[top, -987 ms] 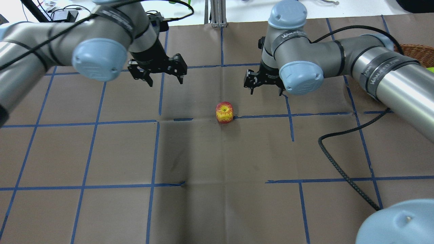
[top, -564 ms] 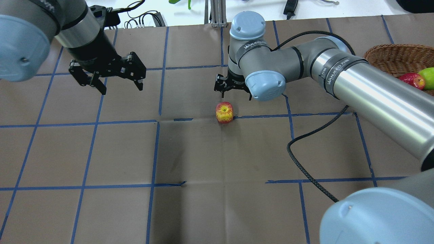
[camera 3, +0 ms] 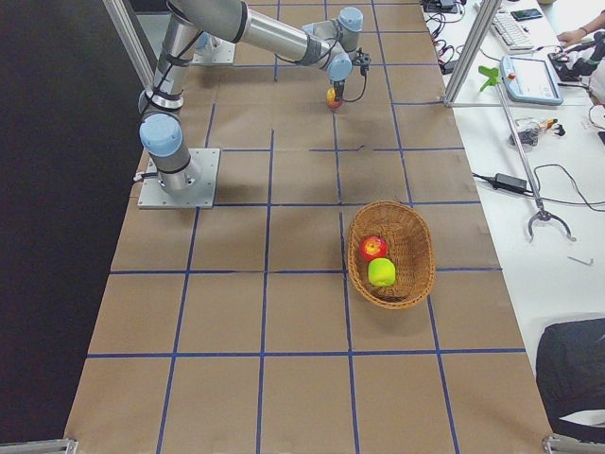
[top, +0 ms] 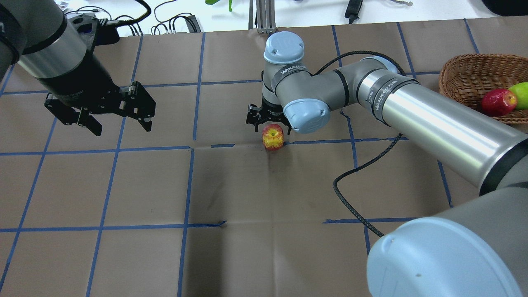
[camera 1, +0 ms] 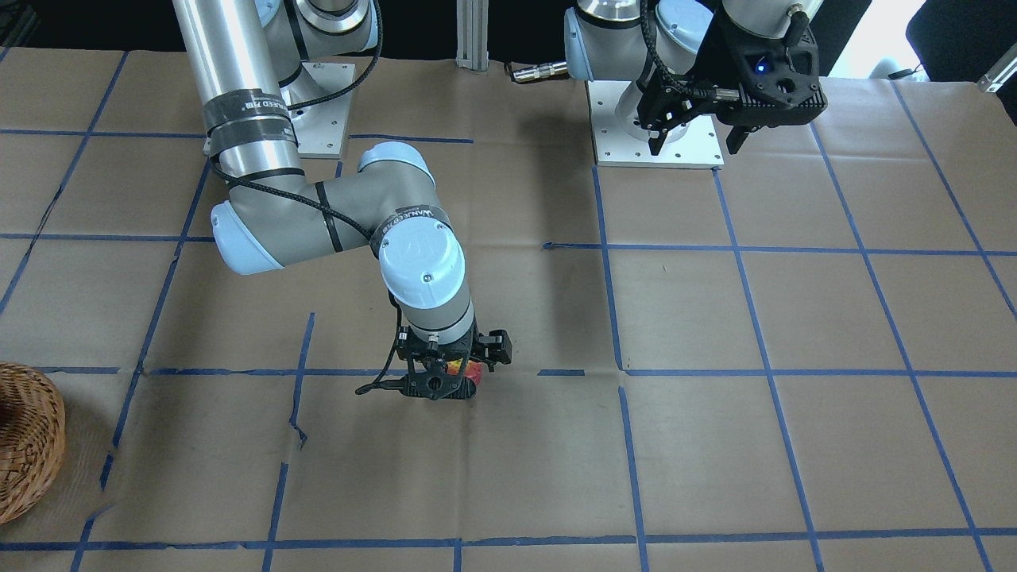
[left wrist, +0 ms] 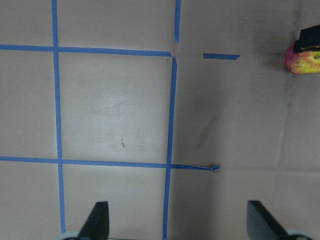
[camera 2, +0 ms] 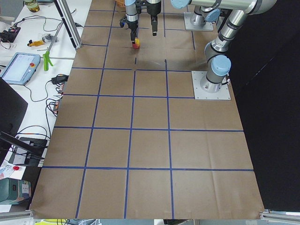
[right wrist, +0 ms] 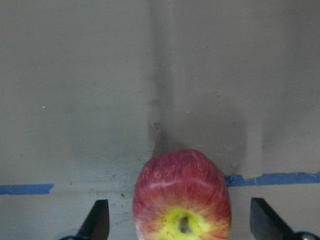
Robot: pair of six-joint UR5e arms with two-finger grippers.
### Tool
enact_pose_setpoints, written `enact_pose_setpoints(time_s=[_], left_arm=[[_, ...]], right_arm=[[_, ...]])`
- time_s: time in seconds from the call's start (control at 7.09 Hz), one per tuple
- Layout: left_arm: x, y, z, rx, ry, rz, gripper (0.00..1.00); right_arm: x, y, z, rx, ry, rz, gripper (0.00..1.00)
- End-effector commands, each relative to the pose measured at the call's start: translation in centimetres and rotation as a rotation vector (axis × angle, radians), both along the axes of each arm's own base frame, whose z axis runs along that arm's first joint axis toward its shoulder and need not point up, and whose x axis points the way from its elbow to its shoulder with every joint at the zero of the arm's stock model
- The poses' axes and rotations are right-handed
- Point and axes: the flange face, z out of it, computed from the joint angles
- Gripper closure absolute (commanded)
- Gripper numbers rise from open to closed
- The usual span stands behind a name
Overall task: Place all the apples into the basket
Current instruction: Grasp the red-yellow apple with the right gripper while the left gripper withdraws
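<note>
Right gripper (top: 269, 126) dropped closer over red-yellow apple (top: 273, 138), jaws wide astride it; left gripper (top: 122, 128) pulled back, jaws wide.

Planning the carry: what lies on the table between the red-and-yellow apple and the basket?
Nothing but brown paper with blue tape lines separates the red-and-yellow apple and the basket, shown clearest in the exterior right view.

The brown tabletop (top: 255, 264) carries a blue tape grid (top: 188, 185). On it rest a red-yellow apple (top: 273, 137) and, well apart, the basket (top: 462, 76).
</note>
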Motion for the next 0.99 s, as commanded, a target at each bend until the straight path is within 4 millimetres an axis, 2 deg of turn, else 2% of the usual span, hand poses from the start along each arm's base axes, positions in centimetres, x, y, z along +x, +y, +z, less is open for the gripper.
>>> enact_pose_setpoints(time_s=[0.0,0.14,0.28,0.42,0.56,0.71,0.85], left_arm=[[0.2,-0.8,0.2,-0.004,0.0,0.011,0.04],[0.3,-2.4,0.4,-0.005,-0.001,0.012,0.04],[0.1,-3.7,0.7,-0.008,-0.003,0.009,0.04],[0.0,-3.2,0.6,-0.007,-0.004,0.006,0.04],[0.0,-2.9,0.5,-0.005,-0.003,0.004,0.04],[0.0,-3.0,0.4,-0.004,-0.003,0.003,0.02],[0.0,-3.1,0.3,-0.001,0.001,0.003,0.02]], right_arm=[[0.0,0.6,-2.1,0.013,0.013,0.006,0.36],[0.0,0.5,-2.0,0.007,0.012,0.006,0.63],[0.0,0.3,-1.2,-0.005,0.014,0.006,0.83],[-1.5,-0.9,1.1,-0.043,0.004,-0.007,0.85],[-5.6,-3.2,5.0,-0.105,0.001,-0.052,0.85],[-13.7,-6.0,7.2,-0.096,0.063,-0.118,0.85],[-20.7,-7.5,9.4,-0.098,0.081,-0.089,0.85]])
